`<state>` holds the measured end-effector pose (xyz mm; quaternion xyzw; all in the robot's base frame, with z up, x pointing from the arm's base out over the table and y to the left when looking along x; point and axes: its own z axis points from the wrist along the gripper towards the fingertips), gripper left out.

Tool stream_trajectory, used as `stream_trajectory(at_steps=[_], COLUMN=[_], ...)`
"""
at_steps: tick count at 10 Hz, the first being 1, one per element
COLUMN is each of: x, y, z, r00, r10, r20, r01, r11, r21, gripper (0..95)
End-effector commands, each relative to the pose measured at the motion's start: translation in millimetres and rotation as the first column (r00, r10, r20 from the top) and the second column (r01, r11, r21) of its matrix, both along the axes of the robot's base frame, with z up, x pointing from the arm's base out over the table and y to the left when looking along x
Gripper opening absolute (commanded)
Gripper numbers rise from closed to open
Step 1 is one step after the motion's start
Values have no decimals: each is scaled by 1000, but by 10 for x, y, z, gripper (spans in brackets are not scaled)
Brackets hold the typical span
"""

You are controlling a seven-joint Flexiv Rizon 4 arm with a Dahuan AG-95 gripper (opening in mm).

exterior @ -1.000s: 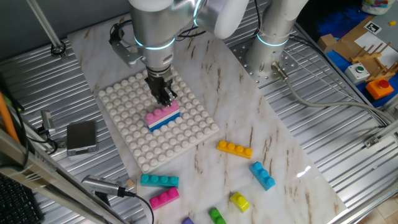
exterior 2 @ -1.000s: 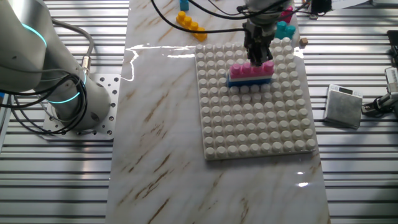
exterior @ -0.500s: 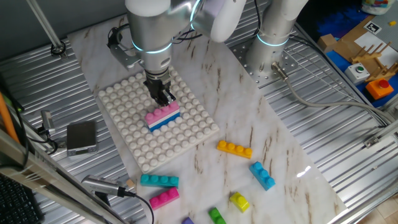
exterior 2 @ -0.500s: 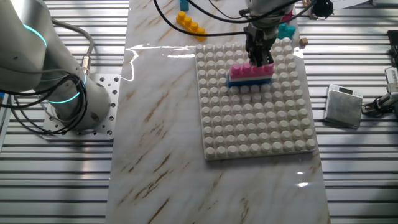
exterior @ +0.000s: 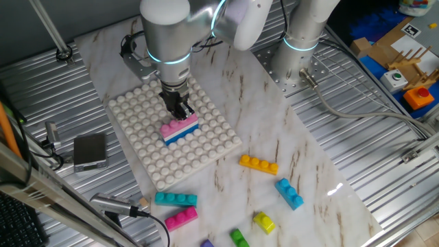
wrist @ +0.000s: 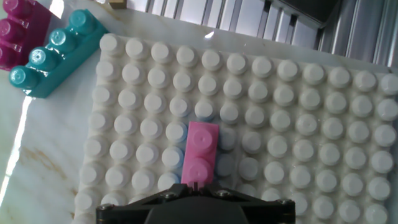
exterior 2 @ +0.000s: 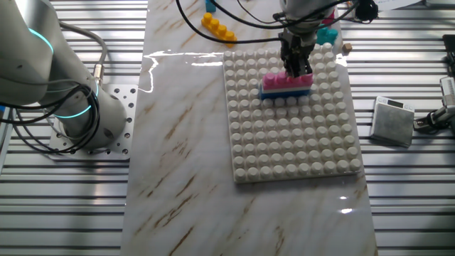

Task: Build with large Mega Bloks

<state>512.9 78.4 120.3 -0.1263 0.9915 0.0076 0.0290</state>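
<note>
**brickfan22:** Mega Bloks stack update: the pink brick (exterior: 180,124) now sits on top of the white and blue bricks, near the middle of the white baseplate (exterior: 140,110). Compared with a second ago the gripper (exterior: 180,110) has come down a touch. It was higher above the pink studs, now its tips are closer to them.

**rizon_watcher:** Agreed, the arm has come down and the stack didn't budge, so that brick looks seated and let go. Are the jaws open, though? They're narrow and off the brick in both fixed views, but it's hard to tell, and the hand view only shows the pink brick (wrist: 202,151) below the housing.

**brickfan22:** So next is probably a loose one: orange brick (exterior: 258,164), teal brick (exterior: 175,199), or the light blue brick (exterior: 289,193) on the marble.
</note>
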Motion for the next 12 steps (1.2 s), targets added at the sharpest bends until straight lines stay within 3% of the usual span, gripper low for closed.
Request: stream_trajectory(at_steps=[1, 5, 10, 12], x=[-17, -17, -50, 17], y=[-3, -3, 39, 68], z=[-39, -57, 363, 385], r00=[1000, 1000, 1000, 1000], r10=[1, 4, -8, -8], r20=[-2, 4, -26, -27], r01=[-1, -4, 8, 8], r11=[1000, 1000, 1000, 1000], r21=[0, 0, -1, 3], gripper=[0, 0, 0, 0])
